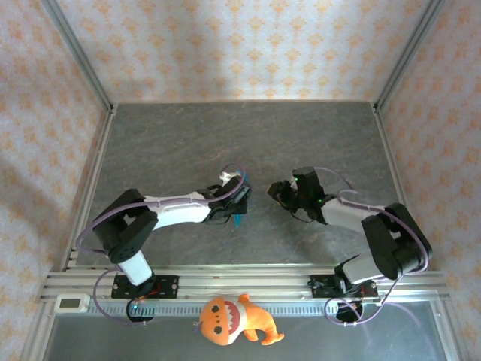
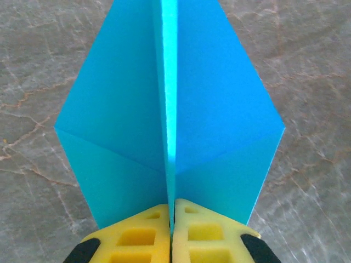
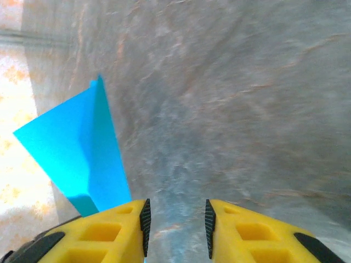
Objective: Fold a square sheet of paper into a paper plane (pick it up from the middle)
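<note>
My left gripper (image 2: 171, 213) is clamped tight on the centre crease of the plane (image 2: 219, 109), over the worktop (image 2: 307, 66), with a wing spread to either side. My right gripper (image 3: 175, 219) stands partly open and empty, beside the plane.

Bare table (image 3: 247, 82) ahead of the right gripper (image 3: 175, 222). Blue paper plane (image 3: 82, 153) blocking just to its left.

white/blk arms (image 1: 180, 209), purple cables (image 1: 89, 226), yellow tools (image 2: 171, 211)
</note>
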